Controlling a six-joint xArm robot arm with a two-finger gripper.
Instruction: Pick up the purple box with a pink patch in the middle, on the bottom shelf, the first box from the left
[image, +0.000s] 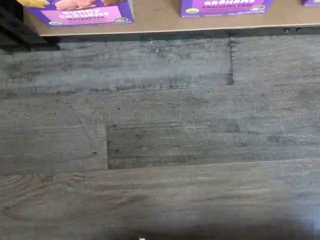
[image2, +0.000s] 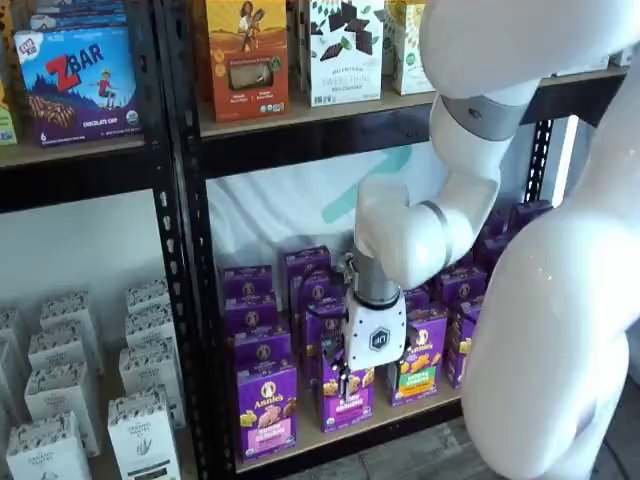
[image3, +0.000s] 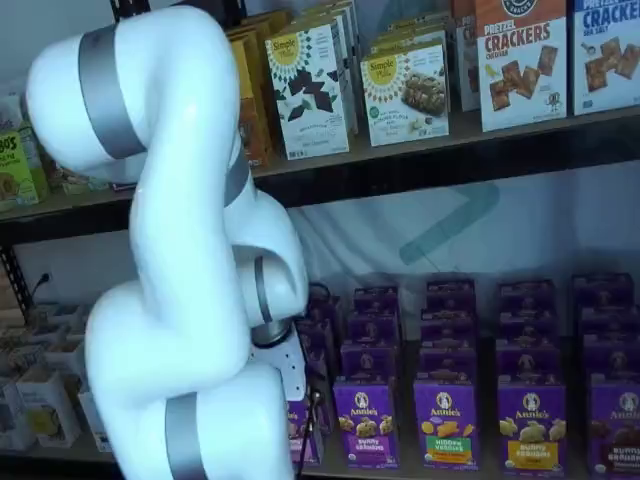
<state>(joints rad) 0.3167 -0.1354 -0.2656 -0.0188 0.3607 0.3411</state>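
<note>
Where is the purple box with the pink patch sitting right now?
In a shelf view the purple box stands upright at the front left end of the bottom shelf, beside the black rack post, with the gripper hanging just to its right.

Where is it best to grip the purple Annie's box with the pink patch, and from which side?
Probably grip its two narrow sides, coming from the front. The purple box stands upright at the front edge of the bottom shelf, with free gaps on both sides; another box stands close behind it.

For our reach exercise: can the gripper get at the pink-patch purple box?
Probably yes: the purple box stands frontmost on the bottom shelf, nothing before it; the gripper hangs nearby.
</note>
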